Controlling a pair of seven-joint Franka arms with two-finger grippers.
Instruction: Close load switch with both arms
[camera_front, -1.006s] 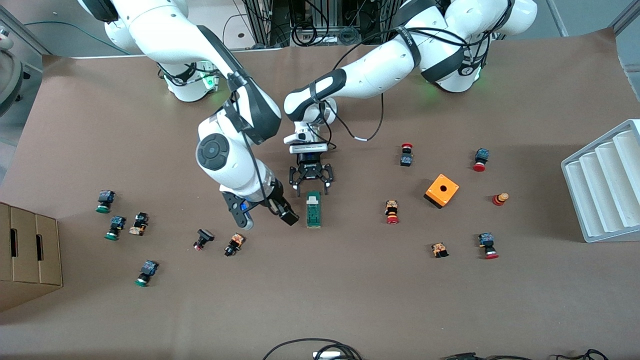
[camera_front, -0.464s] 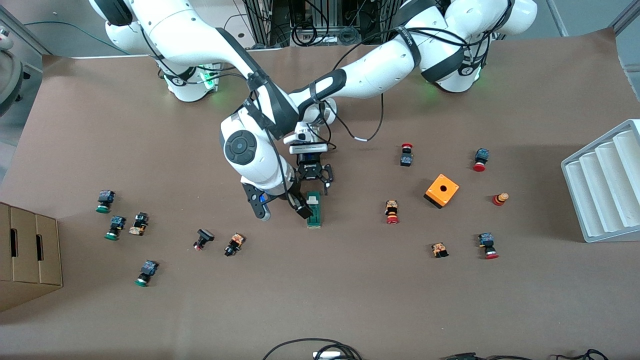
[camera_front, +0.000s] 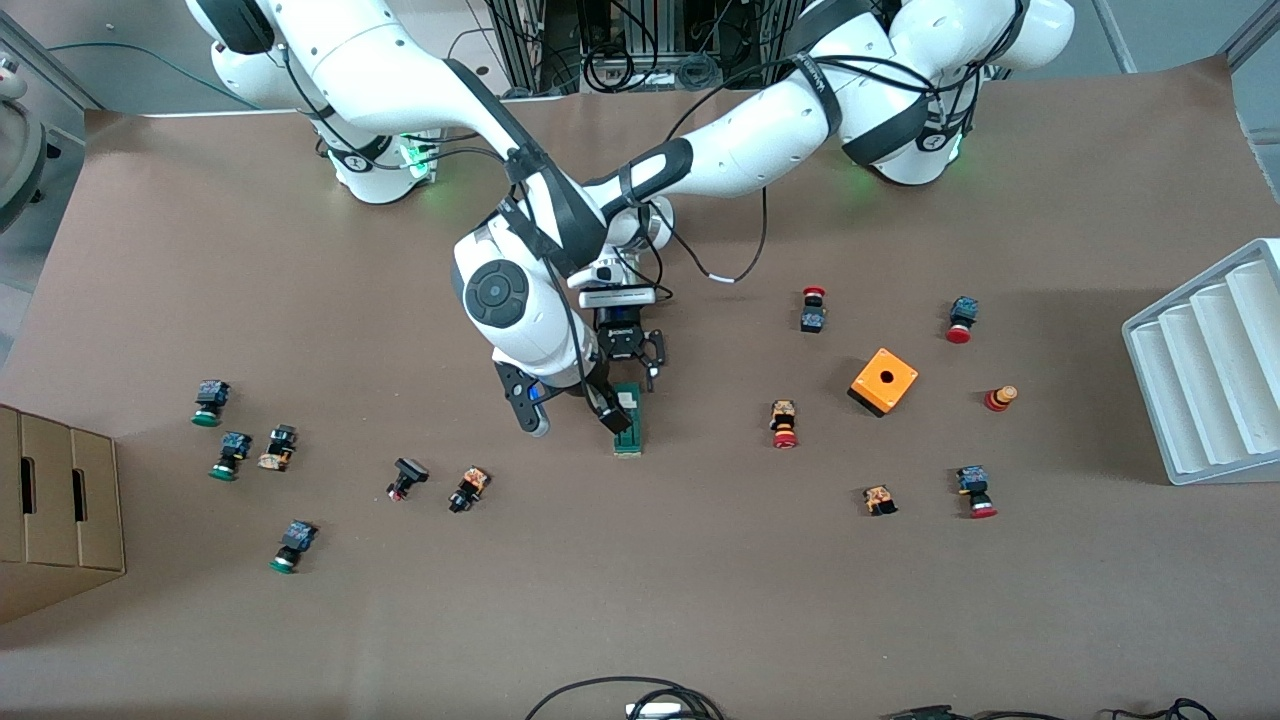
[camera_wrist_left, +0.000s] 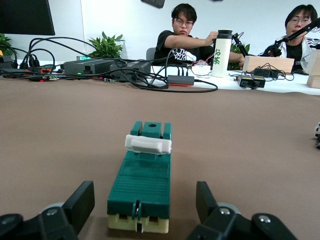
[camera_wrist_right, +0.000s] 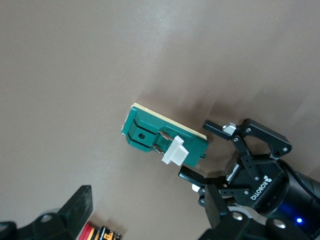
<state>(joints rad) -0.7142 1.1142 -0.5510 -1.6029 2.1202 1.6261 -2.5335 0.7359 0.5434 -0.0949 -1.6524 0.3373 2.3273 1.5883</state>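
The brown paper-covered surface (camera_front: 700, 600) carries everything. Two large white jointed robot arms with black joint bands reach to its middle: the right arm (camera_front: 400, 80) and the left arm (camera_front: 780, 140).

A white ribbed plastic tray (camera_front: 1210, 370) sits at the left arm's end of the surface. A brown cardboard box (camera_front: 55, 500) sits at the right arm's end.

The left hand (camera_front: 625, 370) is low at the surface, at the end of the load switch that lies farther from the front camera. In the left wrist view, its black fingers (camera_wrist_left: 80, 205) stand apart on either side of that end, with a gap visible on each side; nothing is gripped.

The right hand (camera_front: 570, 410) is over the load switch. Its fingers are spread wide and hold nothing. One finger (camera_front: 610, 415) overlaps the switch body in the front view, but does not touch it.

The orange square box with a round hole (camera_front: 884, 381) lies toward the left arm's end.

The load switch (camera_front: 628, 420), a narrow dark-green rectangular block with a white tab (camera_wrist_left: 148, 144) across its top and a cream base, lies flat at mid-surface.

Small red- and green-capped push buttons (camera_front: 785, 424) lie scattered toward both ends.
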